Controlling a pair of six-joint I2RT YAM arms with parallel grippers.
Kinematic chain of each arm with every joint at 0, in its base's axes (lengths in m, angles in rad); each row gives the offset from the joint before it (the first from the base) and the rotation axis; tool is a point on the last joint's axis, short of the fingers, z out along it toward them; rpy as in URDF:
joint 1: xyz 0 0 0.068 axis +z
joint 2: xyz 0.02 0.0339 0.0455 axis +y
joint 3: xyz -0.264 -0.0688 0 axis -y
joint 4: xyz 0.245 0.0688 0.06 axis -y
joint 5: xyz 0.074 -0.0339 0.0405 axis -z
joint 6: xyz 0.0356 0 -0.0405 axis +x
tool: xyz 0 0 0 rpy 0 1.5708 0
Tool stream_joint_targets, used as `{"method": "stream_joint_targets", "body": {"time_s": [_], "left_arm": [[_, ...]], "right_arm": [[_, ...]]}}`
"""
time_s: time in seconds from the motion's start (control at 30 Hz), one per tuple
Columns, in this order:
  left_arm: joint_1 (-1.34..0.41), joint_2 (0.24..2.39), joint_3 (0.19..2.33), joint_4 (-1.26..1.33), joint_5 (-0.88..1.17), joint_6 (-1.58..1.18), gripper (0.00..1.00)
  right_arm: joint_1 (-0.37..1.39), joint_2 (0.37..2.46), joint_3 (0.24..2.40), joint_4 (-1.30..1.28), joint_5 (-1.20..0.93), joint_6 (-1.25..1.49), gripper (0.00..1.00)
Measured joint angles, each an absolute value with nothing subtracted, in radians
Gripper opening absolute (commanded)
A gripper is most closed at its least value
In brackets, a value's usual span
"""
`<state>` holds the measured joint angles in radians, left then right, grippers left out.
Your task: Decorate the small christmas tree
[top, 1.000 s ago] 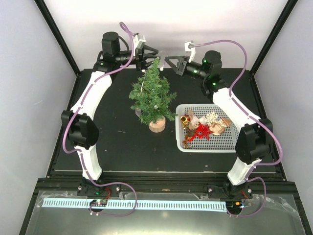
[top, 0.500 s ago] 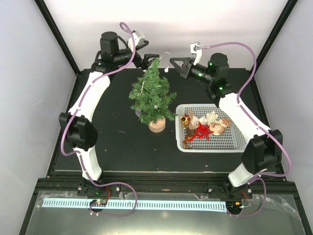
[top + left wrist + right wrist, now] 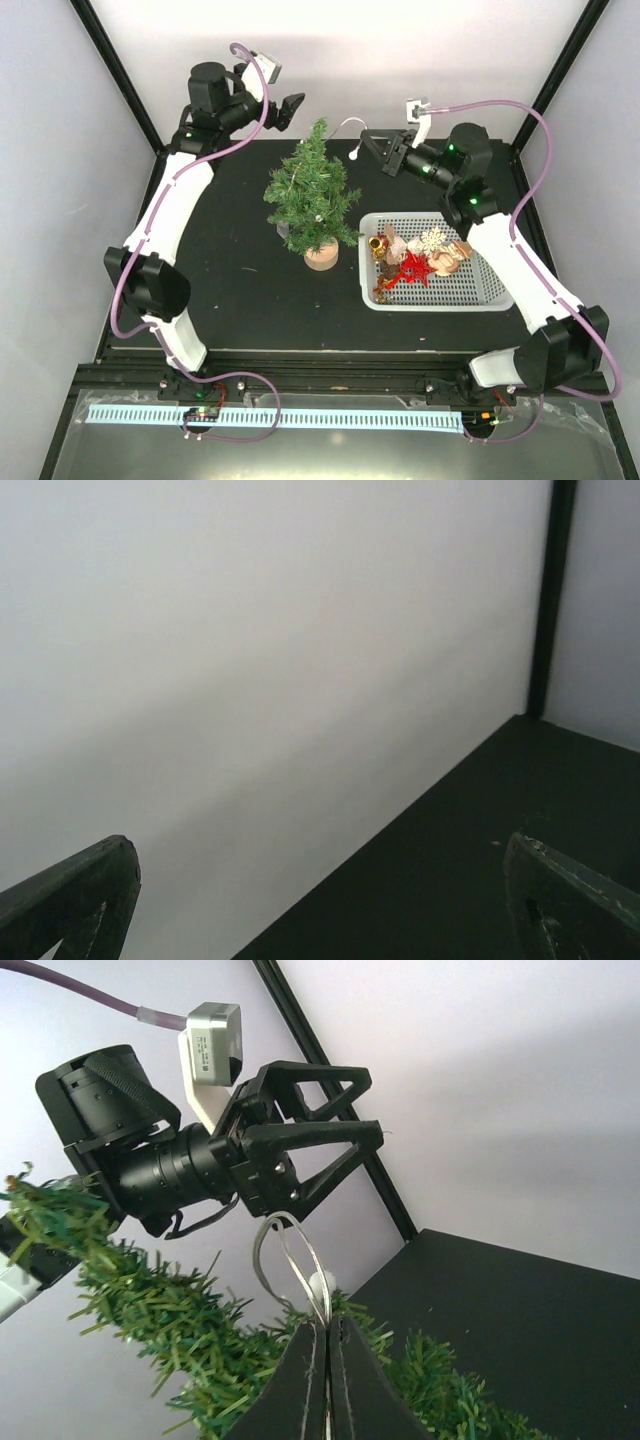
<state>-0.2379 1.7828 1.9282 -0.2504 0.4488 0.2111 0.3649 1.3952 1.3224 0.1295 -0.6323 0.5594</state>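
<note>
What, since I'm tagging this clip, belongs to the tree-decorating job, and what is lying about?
Job: small bristly green christmas tree; white bead on silver wire loop, held in the right gripper; white plastic mesh basket of ornaments.
Lying about: white slotted strip at the near edge.

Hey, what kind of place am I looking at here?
Probably a robot test cell, not a home: a left arm and right arm bolted to a black table, plain white walls, and a small christmas tree beside a white basket of ornaments.

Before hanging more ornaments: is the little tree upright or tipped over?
Upright: the small christmas tree stands on its round wooden base, tip pointing up.
</note>
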Motion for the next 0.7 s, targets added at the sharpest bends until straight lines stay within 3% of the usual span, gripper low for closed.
{"method": "stream_joint_targets", "body": {"time_s": [0.4,0.7], "left_arm": [[-0.208,1.651,1.783,-0.292,0.331,0.260,0.99],[-0.202,1.559,1.686,-0.292,0.311,0.284,0.99]], "right_arm": [[0.390,1.312,1.235,0.096,-0.668,0.584,0.01],[0.525,1.291,1.224,0.058,-0.680,0.593,0.01]]}}
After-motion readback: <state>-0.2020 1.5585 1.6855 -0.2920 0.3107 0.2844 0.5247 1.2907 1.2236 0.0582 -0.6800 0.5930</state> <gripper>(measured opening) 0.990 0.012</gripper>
